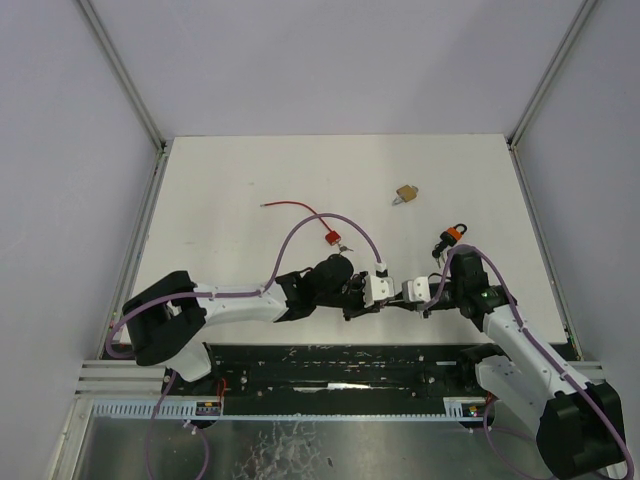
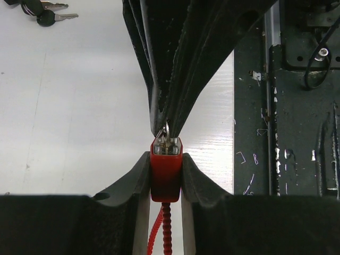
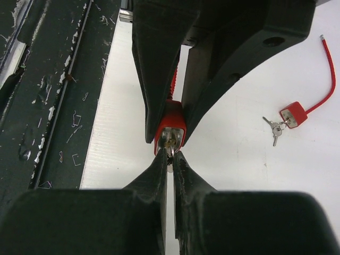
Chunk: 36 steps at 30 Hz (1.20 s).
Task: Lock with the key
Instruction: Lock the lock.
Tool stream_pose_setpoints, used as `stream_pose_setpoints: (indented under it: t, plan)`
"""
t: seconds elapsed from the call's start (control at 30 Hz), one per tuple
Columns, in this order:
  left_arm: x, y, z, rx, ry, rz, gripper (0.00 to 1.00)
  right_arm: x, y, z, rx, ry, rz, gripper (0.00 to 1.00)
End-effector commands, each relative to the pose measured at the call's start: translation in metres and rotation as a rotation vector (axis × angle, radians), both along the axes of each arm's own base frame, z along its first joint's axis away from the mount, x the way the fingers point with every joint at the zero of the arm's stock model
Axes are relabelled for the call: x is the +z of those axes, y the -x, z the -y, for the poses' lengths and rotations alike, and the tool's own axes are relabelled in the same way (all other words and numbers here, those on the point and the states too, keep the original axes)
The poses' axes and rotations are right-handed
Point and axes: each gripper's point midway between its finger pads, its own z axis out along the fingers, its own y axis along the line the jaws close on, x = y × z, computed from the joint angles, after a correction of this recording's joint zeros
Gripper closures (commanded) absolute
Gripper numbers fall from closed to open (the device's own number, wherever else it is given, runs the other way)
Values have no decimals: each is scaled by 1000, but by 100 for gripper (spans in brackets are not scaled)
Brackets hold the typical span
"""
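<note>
- Clamping the red padlock [image 2: 166, 183] by its two flat sides, the left hand [image 2: 166, 159] grips it firmly, with the keyhole end facing the other arm.
- A red cord [image 2: 163, 231] runs out of the padlock's far end and back between the left fingers [image 2: 139, 175].
- The right hand [image 3: 170, 157] meets it head-on, its fingertips pinched together on the key [image 3: 170, 149], which sits at the keyhole in the padlock's metal face. How deep it sits I cannot tell.
- Both hands are raised just above the near edge of the white desk [image 1: 250, 170], between the two arm bases and tip to tip. The padlock and key are the only link between them.
- Further out on the desk lies a second red lock [image 3: 293, 114] with small keys [image 3: 273, 127] touching it, and its thin red cable [image 3: 332, 74] curves away toward the far left.
- Near the right arm's elbow sits a black-and-orange lock [image 1: 450, 238].
- A brass padlock [image 1: 405, 193] rests farther back, well apart from the hands.
</note>
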Motion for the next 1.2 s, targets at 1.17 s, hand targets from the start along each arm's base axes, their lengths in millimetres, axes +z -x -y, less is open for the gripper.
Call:
stream_pose_setpoints:
  t: [1.17]
  plan:
    - [38,-8,26,-126,106,106,100,49,15,-7,104,-108,53,100]
